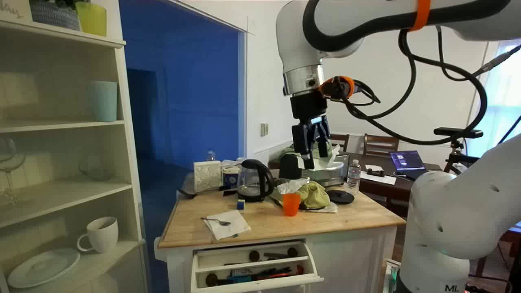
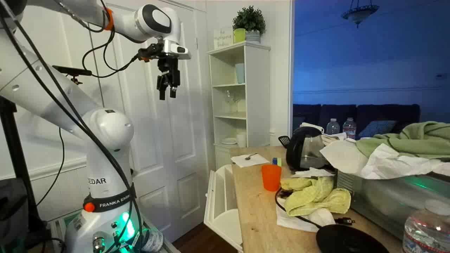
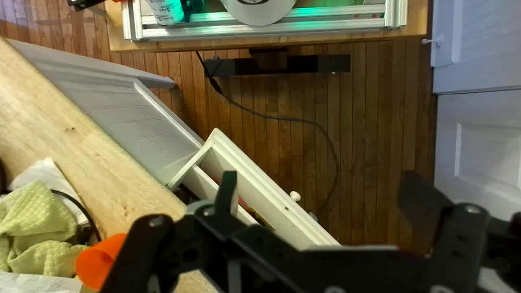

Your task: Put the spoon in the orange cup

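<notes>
The spoon [image 1: 223, 222] is a small metal spoon lying on a white napkin [image 1: 230, 231] near the tabletop's front edge. It also shows in an exterior view [image 2: 249, 157] and is out of the wrist view. The orange cup [image 1: 291, 204] stands upright on the wooden table beside a yellow-green cloth, in both exterior views [image 2: 271, 177]. Part of it shows at the lower left of the wrist view [image 3: 94, 266]. My gripper [image 1: 316, 159] points down, high above table level and away from spoon and cup. Its fingers are wide apart with nothing between them in the wrist view [image 3: 319, 185].
A glass kettle with a black handle [image 1: 252, 183] and a small blue block [image 1: 241, 204] stand behind the napkin. An open white drawer [image 1: 260, 281] juts out below the tabletop. The crumpled cloth [image 2: 316, 196], a black round base [image 2: 348, 239] and a toaster oven [image 2: 386, 196] lie beyond the cup.
</notes>
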